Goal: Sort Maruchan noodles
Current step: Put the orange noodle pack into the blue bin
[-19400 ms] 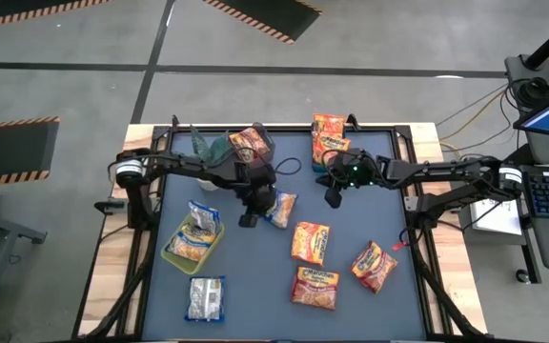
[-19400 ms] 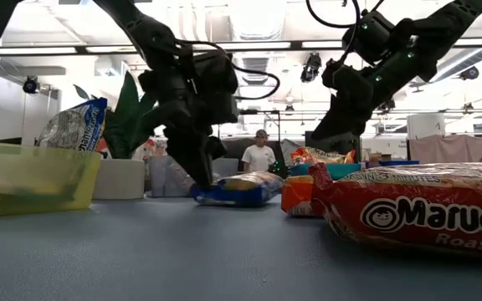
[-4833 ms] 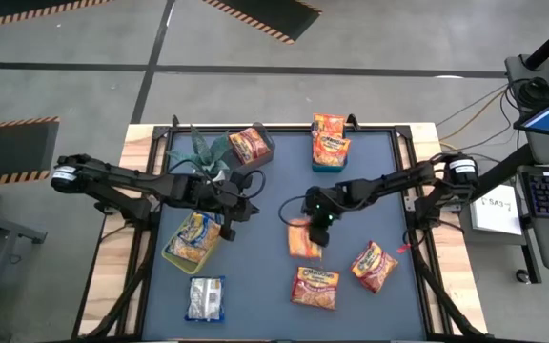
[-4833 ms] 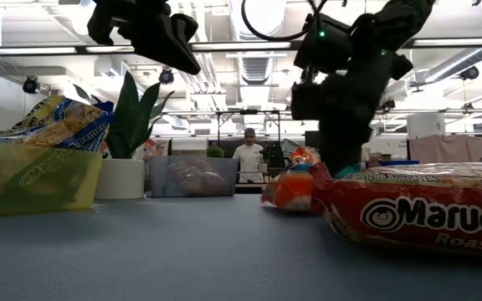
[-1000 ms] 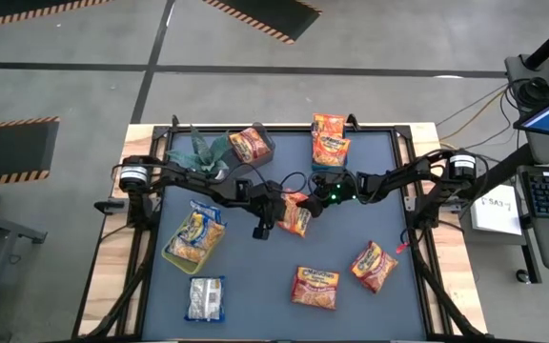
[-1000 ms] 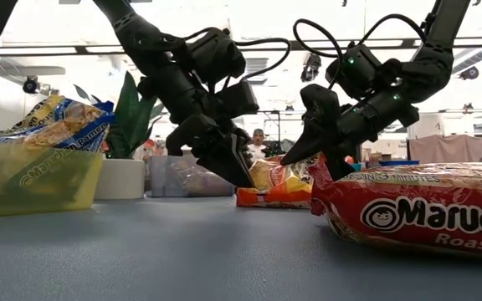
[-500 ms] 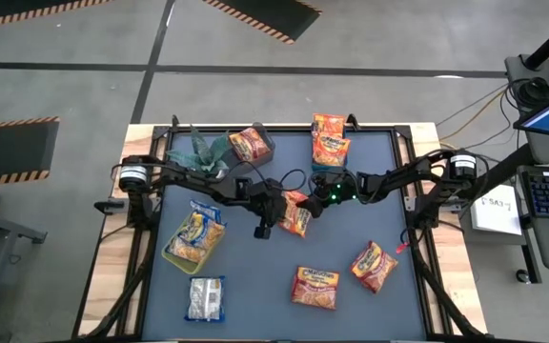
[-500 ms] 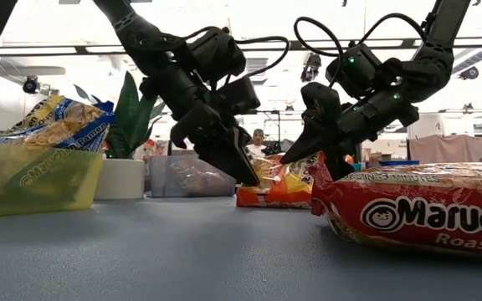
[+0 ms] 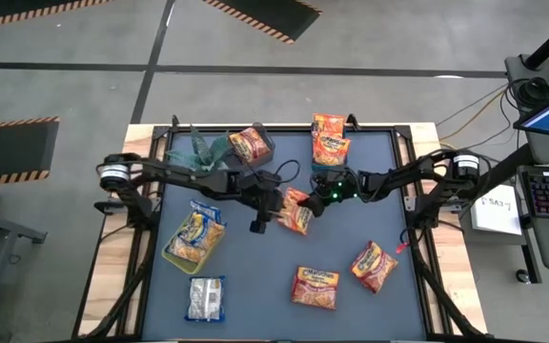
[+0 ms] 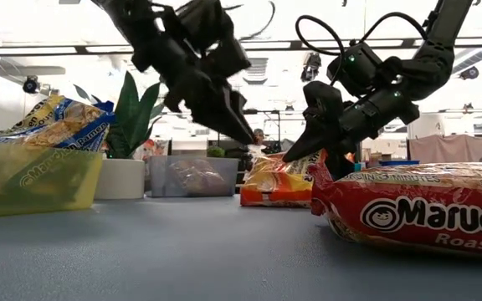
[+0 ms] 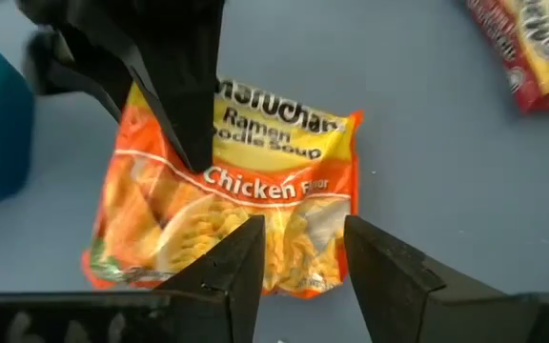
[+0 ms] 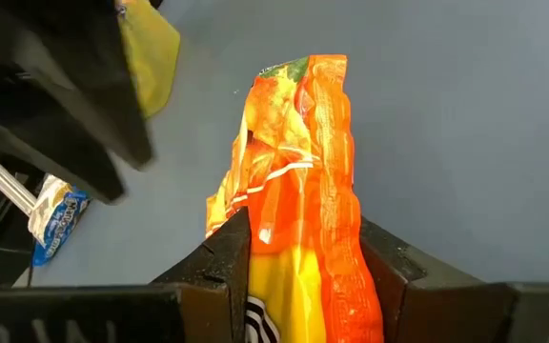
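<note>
An orange Maruchan chicken packet (image 9: pixel 298 213) stands tilted near the table's middle, and the left wrist view shows its printed face (image 11: pixel 255 191). My right gripper (image 9: pixel 311 204) is shut on it, coming in from the table's right. My left gripper (image 9: pixel 274 214) hangs open just above and to the left of the packet. Its fingertips (image 10: pixel 245 134) are clear of the packet, with nothing between them (image 11: pixel 303 257). My right gripper (image 12: pixel 303 262) pinches the packet's raised end (image 12: pixel 298 229) between its two fingers, one on each face. One finger (image 11: pixel 174 105) crosses the printed face. The fingers slant down from the table's right. The packet leans tilted, its lower edge (image 10: pixel 270 202) on the table.
A yellow bin (image 9: pixel 170 255) at the left holds yellow-and-blue packets. A clear bin (image 9: pixel 265 143) and a teal bin (image 9: pixel 316 164) stand at the far edge beside a potted plant (image 9: pixel 203 148). Loose packets lie near the front: whitish (image 9: pixel 205 297) and orange (image 9: pixel 315 286), (image 9: pixel 375 265).
My left gripper has risen off the orange packet's left side and now hangs above it. The packet stays tilted in my right gripper, its lower edge on the table.
</note>
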Controlling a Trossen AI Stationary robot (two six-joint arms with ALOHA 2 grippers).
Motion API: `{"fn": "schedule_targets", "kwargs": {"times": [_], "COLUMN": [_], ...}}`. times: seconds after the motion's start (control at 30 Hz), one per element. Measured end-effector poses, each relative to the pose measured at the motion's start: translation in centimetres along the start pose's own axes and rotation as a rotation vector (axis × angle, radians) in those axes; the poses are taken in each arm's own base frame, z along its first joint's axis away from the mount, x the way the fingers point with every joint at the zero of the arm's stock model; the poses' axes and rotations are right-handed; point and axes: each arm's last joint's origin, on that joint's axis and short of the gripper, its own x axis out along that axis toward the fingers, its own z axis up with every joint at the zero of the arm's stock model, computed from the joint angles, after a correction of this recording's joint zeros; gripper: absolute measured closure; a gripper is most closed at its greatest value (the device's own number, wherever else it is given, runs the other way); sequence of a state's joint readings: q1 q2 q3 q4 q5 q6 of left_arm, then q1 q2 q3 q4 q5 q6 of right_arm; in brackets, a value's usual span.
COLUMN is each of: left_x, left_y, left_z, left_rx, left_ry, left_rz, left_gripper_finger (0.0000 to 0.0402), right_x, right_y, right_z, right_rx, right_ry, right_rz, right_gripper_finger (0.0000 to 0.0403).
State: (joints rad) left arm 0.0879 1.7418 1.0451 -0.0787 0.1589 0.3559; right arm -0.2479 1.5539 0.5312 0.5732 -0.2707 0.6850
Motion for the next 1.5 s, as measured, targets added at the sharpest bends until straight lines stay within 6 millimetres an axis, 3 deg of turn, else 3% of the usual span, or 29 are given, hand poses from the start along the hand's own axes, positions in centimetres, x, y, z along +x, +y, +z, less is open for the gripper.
{"fn": "schedule_targets", "kwargs": {"times": [0.27,0.63,0.8,1.03,1.23,1.5], "left_x": [-5.0,-10.4,-10.8,-10.8,-10.8,-10.8], "left_y": [-0.2,-0.9,-1.0,-1.1,-1.2,-1.2], "left_z": [1.9,3.0,3.3,3.3,3.3,3.3], "left_rx": [0.012,-0.015,-0.019,-0.033,-0.033,-0.024], "left_ry": [-0.082,-0.235,-0.256,-0.256,-0.256,-0.258], "left_rz": [0.022,0.066,0.066,0.062,0.060,0.062], "left_gripper_finger": [0.0271,0.0271,0.0271,0.0271,0.0271,0.0271], "right_x": [-2.4,-9.1,-12.0,-13.7,-14.7,-15.0], "right_y": [0.9,3.3,3.8,2.2,0.3,-2.4], "right_z": [2.0,6.9,9.3,10.3,11.0,11.5], "right_rx": [-0.079,-0.339,-0.510,-0.771,-0.872,-0.835], "right_ry": [-0.051,-0.099,-0.119,-0.062,-0.048,-0.012], "right_rz": [0.050,-0.064,-0.147,-0.259,-0.344,-0.392], "right_gripper_finger": [0.0288,0.0288,0.0288,0.0288,0.0288,0.0288]}}
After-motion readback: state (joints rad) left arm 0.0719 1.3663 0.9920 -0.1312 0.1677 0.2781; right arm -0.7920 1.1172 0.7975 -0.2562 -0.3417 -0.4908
